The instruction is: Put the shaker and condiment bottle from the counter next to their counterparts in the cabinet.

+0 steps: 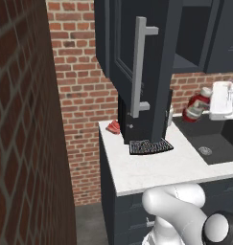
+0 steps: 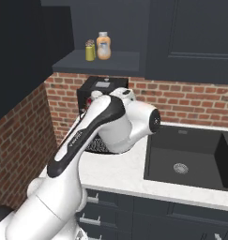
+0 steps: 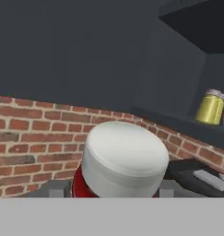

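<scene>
Above the worktop (image 1: 151, 167), the cabinet (image 1: 137, 62) hangs with its door open, its long grey handle (image 1: 138, 67) facing out. Over the worktop left of the sink, the gripper (image 1: 200, 106) pinches the condiment bottle (image 1: 197, 106) clear of the surface. On the cabinet shelf stands a shaker (image 2: 90, 50).

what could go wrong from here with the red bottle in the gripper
1. The condiment bottle sits in the gripper above the counter left of the sink; a slip would likely drop it onto the counter.
2. The open cabinet door hangs over the counter close beside the arm; a wide swing upward could clip it.
3. A shaker and an orange jar already stand on the shelf; a careless placement could topple them.
</scene>
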Available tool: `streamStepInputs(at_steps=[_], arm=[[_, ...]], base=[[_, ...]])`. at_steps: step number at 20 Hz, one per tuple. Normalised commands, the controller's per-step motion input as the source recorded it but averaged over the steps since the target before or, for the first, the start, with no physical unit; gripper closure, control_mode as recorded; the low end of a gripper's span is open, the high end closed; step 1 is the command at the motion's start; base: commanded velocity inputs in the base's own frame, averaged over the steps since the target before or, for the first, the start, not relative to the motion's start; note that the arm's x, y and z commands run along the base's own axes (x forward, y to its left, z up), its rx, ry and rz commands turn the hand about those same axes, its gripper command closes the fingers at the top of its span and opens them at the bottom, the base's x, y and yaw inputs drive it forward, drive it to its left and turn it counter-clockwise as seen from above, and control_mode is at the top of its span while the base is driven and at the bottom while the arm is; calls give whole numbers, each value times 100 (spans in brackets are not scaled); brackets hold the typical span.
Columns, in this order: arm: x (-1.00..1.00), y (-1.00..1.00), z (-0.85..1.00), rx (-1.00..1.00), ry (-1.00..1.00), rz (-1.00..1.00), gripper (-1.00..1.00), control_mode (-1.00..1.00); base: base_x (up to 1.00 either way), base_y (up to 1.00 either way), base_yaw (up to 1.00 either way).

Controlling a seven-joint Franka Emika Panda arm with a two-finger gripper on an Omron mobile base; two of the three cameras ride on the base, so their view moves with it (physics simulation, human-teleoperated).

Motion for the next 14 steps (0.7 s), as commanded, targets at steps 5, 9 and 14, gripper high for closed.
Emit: streamStepInputs(at_steps=[5, 9, 14], arm=[[0, 0, 71, 0, 0, -37, 100, -100], [0, 0, 59, 0, 0, -37, 100, -100], [0, 9, 64, -2, 0, -35, 100, -100]], base=[[0, 0, 0], [0, 0, 0], [0, 0, 0]])
